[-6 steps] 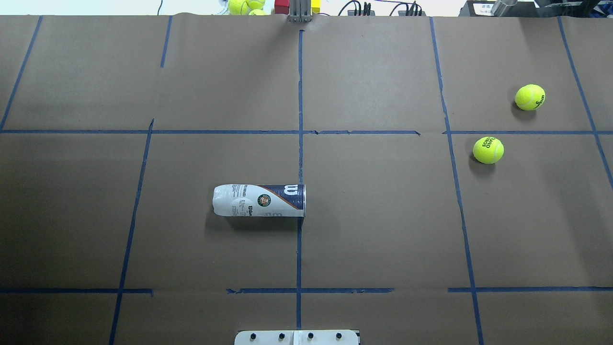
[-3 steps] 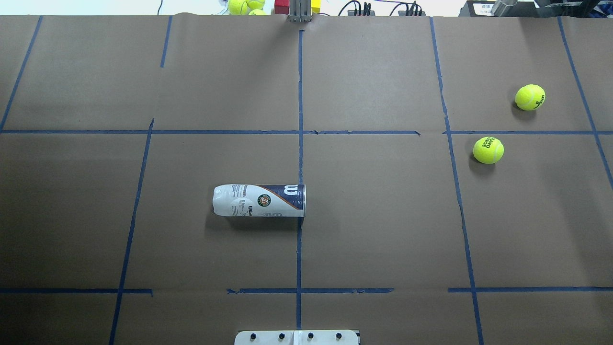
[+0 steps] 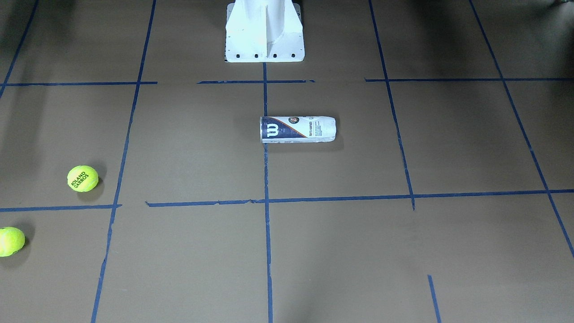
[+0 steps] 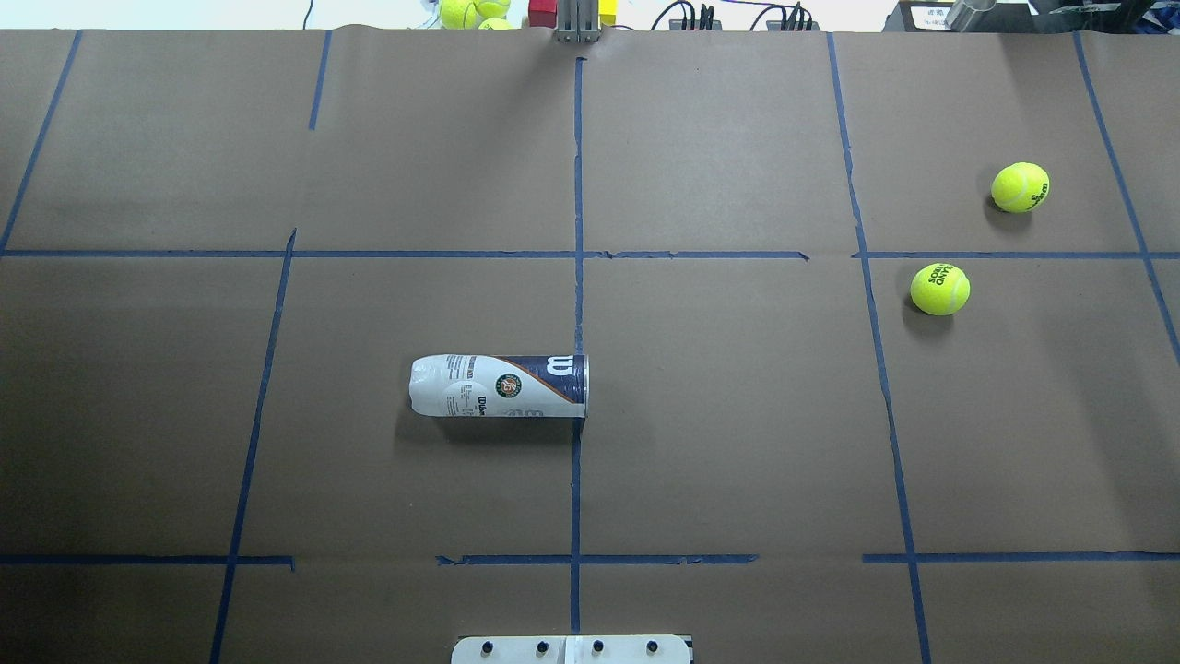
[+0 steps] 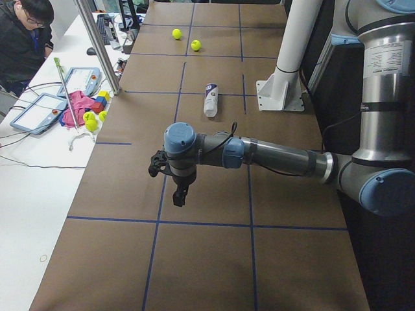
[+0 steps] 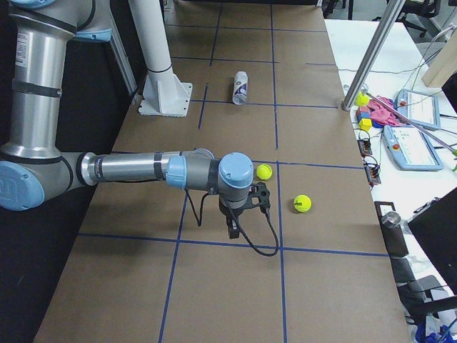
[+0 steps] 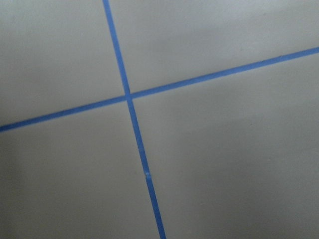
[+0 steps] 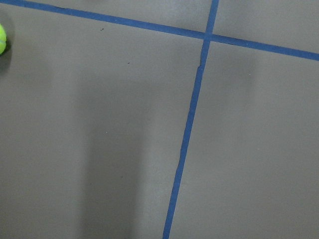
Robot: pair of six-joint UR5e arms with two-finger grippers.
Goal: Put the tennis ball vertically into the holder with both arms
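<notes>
The holder [image 4: 498, 386] lies on its side near the table's middle, its navy "W" end toward the centre tape line; it also shows in the front-facing view [image 3: 298, 129]. Two tennis balls [image 4: 939, 289] [image 4: 1020, 187] rest on the table's right side, apart from each other. The left gripper [image 5: 179, 197] shows only in the exterior left view, hanging over bare paper at the table's left end; it is open. The right gripper [image 6: 232, 232] shows only in the exterior right view, hanging near the nearer ball [image 6: 265, 171]; it is open.
The white pedestal base [image 3: 264, 31] stands at the robot's edge. Spare balls and coloured blocks [image 4: 475, 11] and a metal post [image 4: 578, 23] sit beyond the far edge. An operator [image 5: 26, 39] sits at a side desk with tablets. Blue tape lines grid the brown paper.
</notes>
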